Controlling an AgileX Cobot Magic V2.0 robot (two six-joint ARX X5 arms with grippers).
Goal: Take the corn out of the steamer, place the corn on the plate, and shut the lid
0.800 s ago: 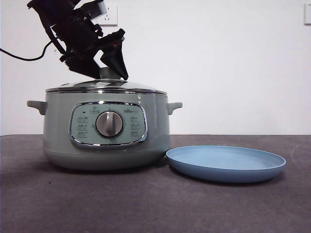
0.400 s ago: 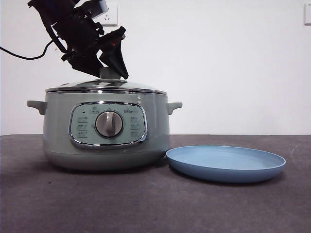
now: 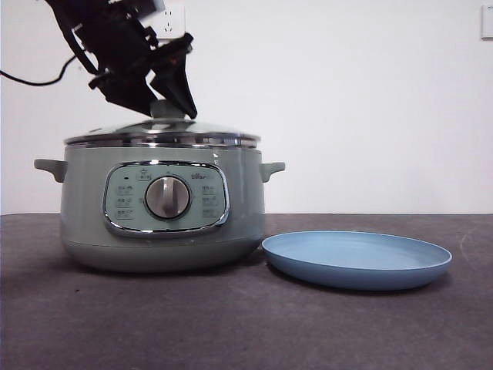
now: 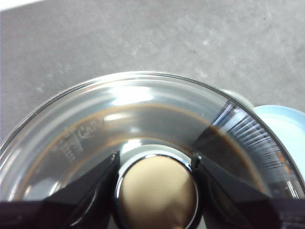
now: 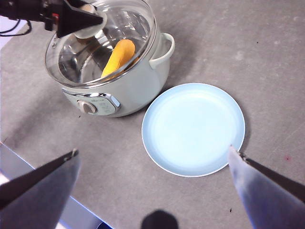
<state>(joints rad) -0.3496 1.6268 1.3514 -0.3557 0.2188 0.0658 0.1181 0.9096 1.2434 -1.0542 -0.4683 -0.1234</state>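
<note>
The sage-green steamer (image 3: 162,223) stands left of centre with its glass lid (image 3: 162,131) at the rim. My left gripper (image 3: 166,108) comes down from the upper left and is shut on the lid's knob (image 4: 157,193). In the right wrist view the lid (image 5: 105,43) looks slightly offset on the steamer (image 5: 138,86), and the yellow-orange corn (image 5: 118,57) shows through the glass, lying inside. The light-blue plate (image 3: 356,258) lies empty just right of the pot. My right gripper (image 5: 153,151) hangs open high above the plate (image 5: 193,128), holding nothing.
The dark grey table (image 3: 246,331) stretches in front of the pot and plate. A white wall with a socket (image 3: 173,23) stands behind. A black cable (image 3: 31,81) trails off to the left from the left arm.
My left gripper has moved a little up and to the left while holding the knob. The lid and the steamer have shifted slightly left with it. The plate has not moved.
</note>
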